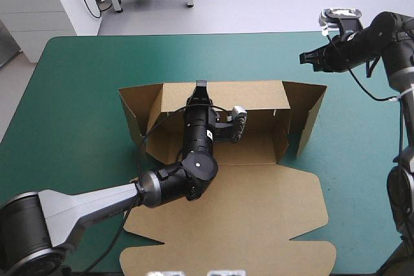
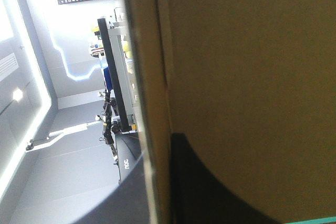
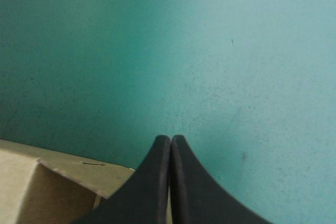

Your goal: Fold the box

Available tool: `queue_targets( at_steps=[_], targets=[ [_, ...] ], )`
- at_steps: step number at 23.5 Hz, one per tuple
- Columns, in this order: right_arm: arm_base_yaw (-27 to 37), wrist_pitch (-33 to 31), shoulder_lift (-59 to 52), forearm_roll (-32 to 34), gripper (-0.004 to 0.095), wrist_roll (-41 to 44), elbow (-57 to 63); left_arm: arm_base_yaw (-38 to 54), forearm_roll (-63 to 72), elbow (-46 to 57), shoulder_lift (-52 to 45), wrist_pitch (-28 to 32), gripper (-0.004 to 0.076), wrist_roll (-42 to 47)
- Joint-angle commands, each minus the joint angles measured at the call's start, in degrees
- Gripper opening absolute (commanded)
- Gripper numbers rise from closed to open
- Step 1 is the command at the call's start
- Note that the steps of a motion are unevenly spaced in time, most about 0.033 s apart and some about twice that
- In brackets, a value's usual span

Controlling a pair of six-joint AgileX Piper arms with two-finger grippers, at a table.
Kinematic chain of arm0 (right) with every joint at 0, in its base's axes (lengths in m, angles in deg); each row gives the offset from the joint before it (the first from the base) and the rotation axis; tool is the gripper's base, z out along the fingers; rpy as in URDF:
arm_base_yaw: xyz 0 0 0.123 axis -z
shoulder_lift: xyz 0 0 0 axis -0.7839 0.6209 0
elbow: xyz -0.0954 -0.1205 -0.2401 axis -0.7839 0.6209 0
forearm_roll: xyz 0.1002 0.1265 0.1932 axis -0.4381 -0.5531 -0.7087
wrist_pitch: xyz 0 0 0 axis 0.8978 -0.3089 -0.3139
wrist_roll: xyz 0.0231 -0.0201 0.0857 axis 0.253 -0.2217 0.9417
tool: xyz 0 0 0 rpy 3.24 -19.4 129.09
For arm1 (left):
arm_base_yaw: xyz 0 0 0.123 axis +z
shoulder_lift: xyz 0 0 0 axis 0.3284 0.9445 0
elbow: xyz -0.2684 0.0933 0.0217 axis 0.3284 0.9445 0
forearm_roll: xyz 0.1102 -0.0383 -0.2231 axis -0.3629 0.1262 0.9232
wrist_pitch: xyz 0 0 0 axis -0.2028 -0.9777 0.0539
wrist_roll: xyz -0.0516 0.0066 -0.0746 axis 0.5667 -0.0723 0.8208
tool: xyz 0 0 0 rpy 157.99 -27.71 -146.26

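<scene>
L fingers (image 1: 201, 86) clamp box (image 1: 259, 101) far wall; R fingers (image 3: 160, 166) near its corner

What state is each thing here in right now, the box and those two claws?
box: walls raised, lid lying flat on the teal-green cover.
left gripper: shut on the box's far wall.
right gripper: shut, holding nothing, apart from the box.

Left arm (image 1: 84, 206) grey below, black rounded joints above; right tool (image 3: 170, 141) black, two curved fins.
</scene>
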Motion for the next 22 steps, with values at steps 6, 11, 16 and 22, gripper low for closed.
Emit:
queue_targets(
  at_steps=[6, 11, 16, 22],
  targets=[
    [1.22, -3.23, 0.32, -4.24, -0.0021, -2.68, -1.65, -0.32, -4.35, -1.24, -2.69, -2.23, -0.0008, 0.1],
    [1.22, -3.23, -0.16, -3.03, -0.0021, -2.14, -1.39, -0.32, -4.13, -1.24, -2.69, -2.23, -0.0008, 0.1],
    [1.22, -3.23, -4.31, -1.92, -0.0021, -3.9, 8.59, -0.32, -3.96, -1.24, -2.69, -1.98, -0.0008, 0.1],
    [1.22, -3.23, -11.04, -4.46, -0.0021, -6.83, 14.83, -0.32, -3.96, -1.24, -2.69, -3.0, -0.0008, 1.59]
  ],
)
